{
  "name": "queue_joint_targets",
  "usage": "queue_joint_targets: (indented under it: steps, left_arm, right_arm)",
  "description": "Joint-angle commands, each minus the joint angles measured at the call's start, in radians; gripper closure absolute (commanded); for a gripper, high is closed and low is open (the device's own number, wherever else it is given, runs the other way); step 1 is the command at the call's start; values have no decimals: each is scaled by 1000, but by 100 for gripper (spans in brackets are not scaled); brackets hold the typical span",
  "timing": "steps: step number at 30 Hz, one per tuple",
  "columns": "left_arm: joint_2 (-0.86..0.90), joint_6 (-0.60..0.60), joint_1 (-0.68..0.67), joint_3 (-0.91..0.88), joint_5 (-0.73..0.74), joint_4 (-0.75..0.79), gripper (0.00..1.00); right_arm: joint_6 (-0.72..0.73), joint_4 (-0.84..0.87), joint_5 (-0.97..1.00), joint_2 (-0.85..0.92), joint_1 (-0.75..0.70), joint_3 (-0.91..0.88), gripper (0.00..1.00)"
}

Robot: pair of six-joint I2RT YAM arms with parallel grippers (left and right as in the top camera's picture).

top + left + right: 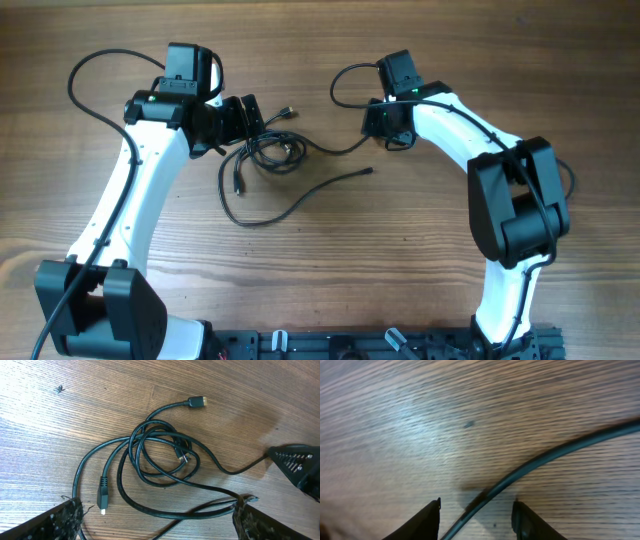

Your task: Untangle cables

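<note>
Right wrist: cable between tool tips.

a wooden table — brown, grained, softly lit.

Overhead top-down; wrist views close above cables

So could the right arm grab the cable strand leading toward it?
Probably yes: the cable strand lies between the open fingers of the right tool, nothing in the way.
</note>
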Motion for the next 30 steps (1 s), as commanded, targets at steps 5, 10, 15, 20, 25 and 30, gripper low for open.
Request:
queue_joint_targets:
  steps: [5,10,15,20,25,30]
  left_arm:
    - [-2,5,4,3,13,2,3]
    - [-2,5,4,3,13,1,2]
    - [-2,5,4,3,12,-5,2]
    - [-2,5,4,3,12,-5,2]
    - [-2,5,4,3,13,-5,2]
    - [-2,5,4,3,12,-4,2]
  right_arm:
    - [-14,-46,233,58,5,11,55]
    - [-47,-107,243,102,5,11,55]
    - [-41,-190,232,108,2,11,67]
    - [-45,-178,189,108,-4,11,93]
    - [-98,-176,169,99,-11,45,96]
    - [-114,-201,108,29,-11,101,95]
